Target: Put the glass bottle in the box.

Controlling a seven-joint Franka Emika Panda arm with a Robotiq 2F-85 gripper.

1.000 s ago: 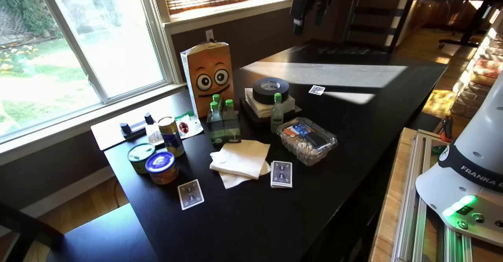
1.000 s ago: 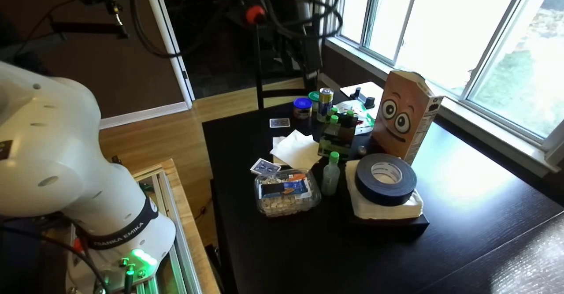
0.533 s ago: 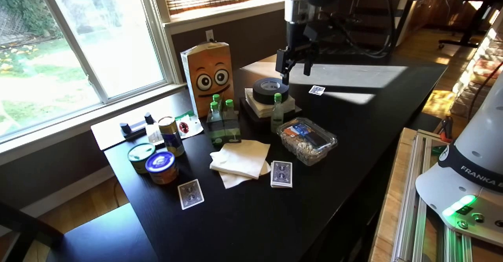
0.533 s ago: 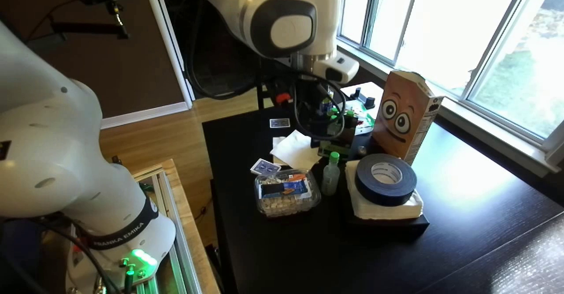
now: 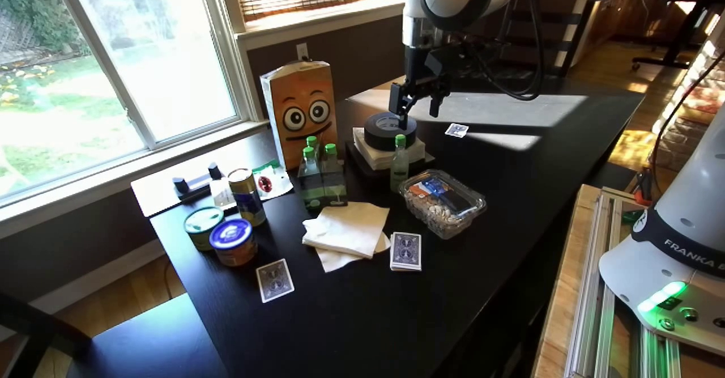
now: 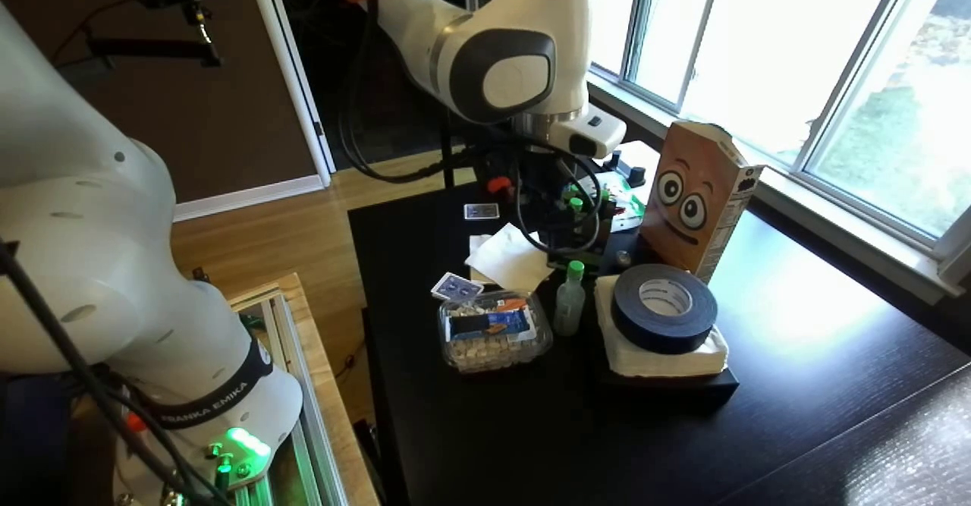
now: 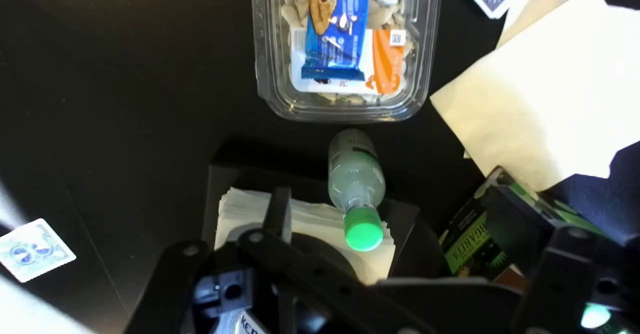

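Note:
The glass bottle (image 5: 399,165), slim and pale green with a green cap, stands upright on the table in both exterior views (image 6: 570,305). In the wrist view the bottle (image 7: 356,176) shows from above, its cap towards the camera. A dark green carrier box (image 5: 324,191) holding green-capped bottles stands to its left in an exterior view; part of the box (image 7: 470,246) shows at the right of the wrist view. My gripper (image 5: 419,117) is open and empty, above the bottle and apart from it. Its fingers are hidden behind the arm and cables in the other exterior picture.
A tape roll (image 6: 664,309) lies on napkins (image 6: 652,362) on a black base beside the bottle. A clear tub of nuts (image 6: 495,339) stands on its other side. Loose napkins (image 5: 351,228), cards (image 5: 405,250), tins (image 5: 233,242) and a tall brown carton (image 5: 306,117) stand or lie around.
The arm has come down from above the table towards the bottle. Over the last half second the gripper has moved slightly lower and nearer the bottle. The objects have not moved.

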